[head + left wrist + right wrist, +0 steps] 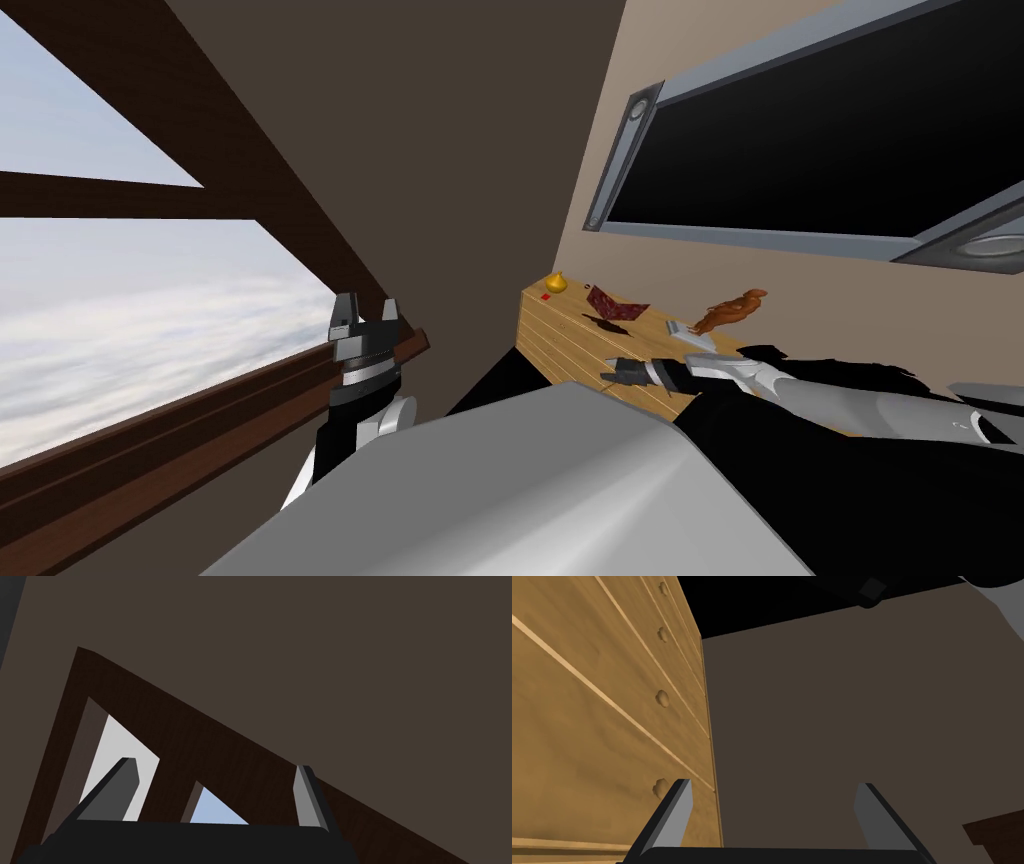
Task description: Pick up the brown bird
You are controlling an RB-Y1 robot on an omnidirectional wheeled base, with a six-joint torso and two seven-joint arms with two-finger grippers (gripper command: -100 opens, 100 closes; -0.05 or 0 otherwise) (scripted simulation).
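While the wooden dresser (565, 340) stands against the wall ahead and to my right, its drawer fronts and knobs lie close beside the right gripper (772, 791), whose fingers are spread apart with nothing between them. Seen from the head, that right gripper (610, 375) hangs in front of the drawer face, below the level of the top, and its fingers point along the dresser toward the corner instead of up at the top.

The left gripper (367, 305) is raised well off to the left, far from the dresser, and its fingers (302, 796) are likewise parted and empty.

On the dresser top, near the wall, the brown bird (733, 307) rests with one end over a flat pale grey thing (690, 333). Its long axis runs slantwise along the top, from the front edge toward the wall. It lies above and behind the right fingers, back toward the forearm, so the right arm is plainly the nearer one. I judge it must rise, swing back and turn its fingers across the bird's narrow width.

A red folded thing (612, 305) and a small yellow thing (557, 284) sit farther along the top, apart from the bird.
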